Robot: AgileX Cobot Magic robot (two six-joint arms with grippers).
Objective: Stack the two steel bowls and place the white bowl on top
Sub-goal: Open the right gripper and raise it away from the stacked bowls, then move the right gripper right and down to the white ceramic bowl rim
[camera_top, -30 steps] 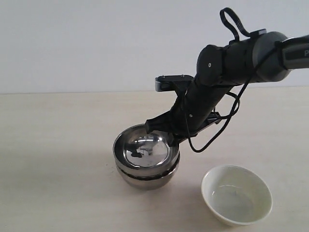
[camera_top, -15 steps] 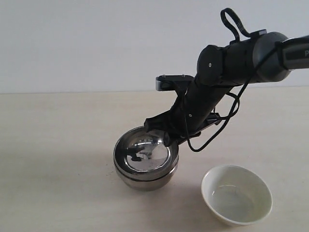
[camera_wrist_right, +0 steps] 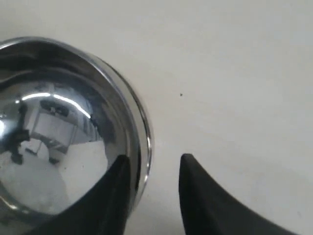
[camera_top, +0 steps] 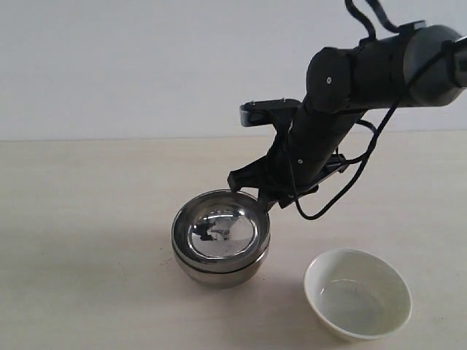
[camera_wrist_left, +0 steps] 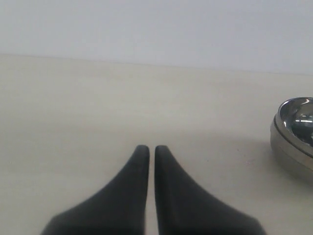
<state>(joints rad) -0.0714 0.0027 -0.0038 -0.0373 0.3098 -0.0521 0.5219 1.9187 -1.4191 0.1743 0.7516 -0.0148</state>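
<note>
1. As far as the exterior view shows, the first half of the task is done. The upper steel bowl [camera_top: 221,227] sits nested and level in the lower steel bowl [camera_top: 219,271] on the desk [camera_top: 87,219]. At the end of the right arm [camera_top: 321,138], the right jaws hang released just above the far rim of this stack, grasping nothing. The white bowl [camera_top: 357,293] stands alone on the desk, beside the stack and well apart from those jaws. Setting it on top is what is left.
2. In the left wrist view, the left jaws are clenched to a thin slit with nothing between them. The stack [camera_wrist_left: 288,142] lies off to one side, well apart from them.
3. In the right wrist view, the right jaws stand apart and empty. One tip is over the inside of the upper steel bowl [camera_wrist_right: 58,132] and the other is outside its rim. I cannot tell whether either tip touches it. The white bowl is out of sight here.
</note>
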